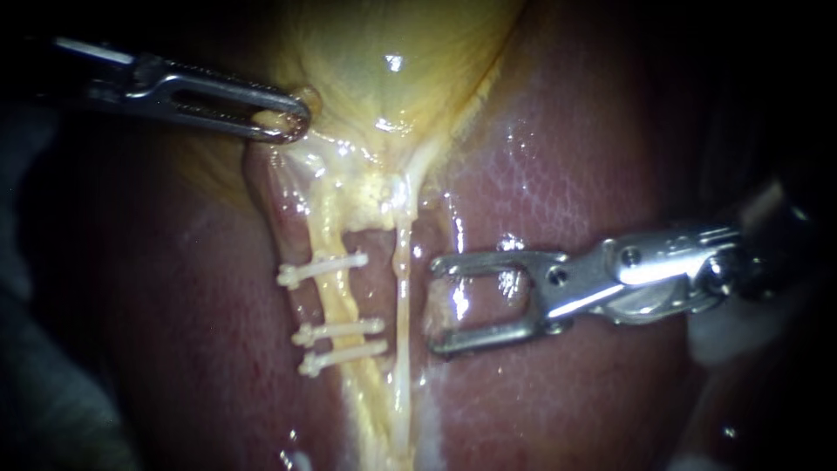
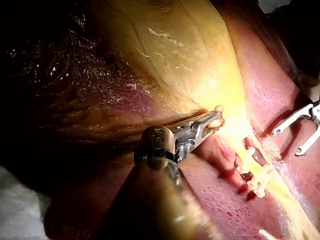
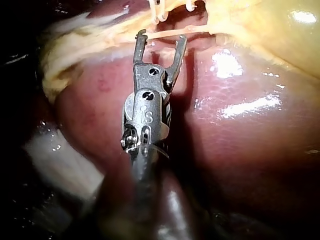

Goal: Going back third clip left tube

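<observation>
The left instrument (image 1: 292, 118) pinches a fold of the glossy yellow gallbladder (image 1: 392, 52). The right instrument (image 1: 436, 303) holds its forked metal jaws spread and empty, just beside the thin right tube (image 1: 403, 288). Three white ribbed clips (image 1: 340, 331) cross the pale left tube (image 1: 336, 301) over the wet pink liver (image 1: 558, 174).

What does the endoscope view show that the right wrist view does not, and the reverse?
Only the endoscope view: the left instrument, jaws shut on the gallbladder's edge, and all three clips whole across the left tube. Only the right wrist view: the frayed pale tissue where the tubes run on past the clips. Both: the right instrument with open, empty jaws near the tubes, the liver and the gallbladder.
</observation>
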You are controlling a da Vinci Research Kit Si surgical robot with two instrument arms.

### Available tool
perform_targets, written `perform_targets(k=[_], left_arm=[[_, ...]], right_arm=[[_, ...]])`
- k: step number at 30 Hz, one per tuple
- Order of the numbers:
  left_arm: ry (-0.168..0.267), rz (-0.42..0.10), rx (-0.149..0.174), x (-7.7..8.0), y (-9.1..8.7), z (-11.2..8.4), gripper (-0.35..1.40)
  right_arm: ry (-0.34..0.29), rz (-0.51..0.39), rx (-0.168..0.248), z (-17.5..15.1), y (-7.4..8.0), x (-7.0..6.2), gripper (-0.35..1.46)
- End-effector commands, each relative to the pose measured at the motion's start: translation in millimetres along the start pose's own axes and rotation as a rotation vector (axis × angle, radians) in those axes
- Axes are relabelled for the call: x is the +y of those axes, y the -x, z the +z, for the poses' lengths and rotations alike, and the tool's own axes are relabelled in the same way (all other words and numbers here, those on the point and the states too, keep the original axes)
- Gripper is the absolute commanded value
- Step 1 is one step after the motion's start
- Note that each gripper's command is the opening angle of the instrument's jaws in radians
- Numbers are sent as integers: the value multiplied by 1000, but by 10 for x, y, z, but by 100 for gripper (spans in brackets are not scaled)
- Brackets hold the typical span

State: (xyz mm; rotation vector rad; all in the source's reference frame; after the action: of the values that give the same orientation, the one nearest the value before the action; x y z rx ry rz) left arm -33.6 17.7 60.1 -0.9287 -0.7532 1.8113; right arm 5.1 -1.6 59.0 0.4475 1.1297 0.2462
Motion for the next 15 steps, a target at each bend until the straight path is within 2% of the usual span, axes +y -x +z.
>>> perform_targets(k=[1, 8, 15], left_arm=[[1, 0, 0, 0, 0, 0, -35], [1, 0, 0, 0, 0, 0, -35], [-1, 1, 1, 0, 1, 3, -35]], right_arm=[[4, -5, -2, -5, 0, 1, 50], [30, -57, -11, -36, -8, 10, 50], [27, -87, -15, -45, -12, 13, 50]])
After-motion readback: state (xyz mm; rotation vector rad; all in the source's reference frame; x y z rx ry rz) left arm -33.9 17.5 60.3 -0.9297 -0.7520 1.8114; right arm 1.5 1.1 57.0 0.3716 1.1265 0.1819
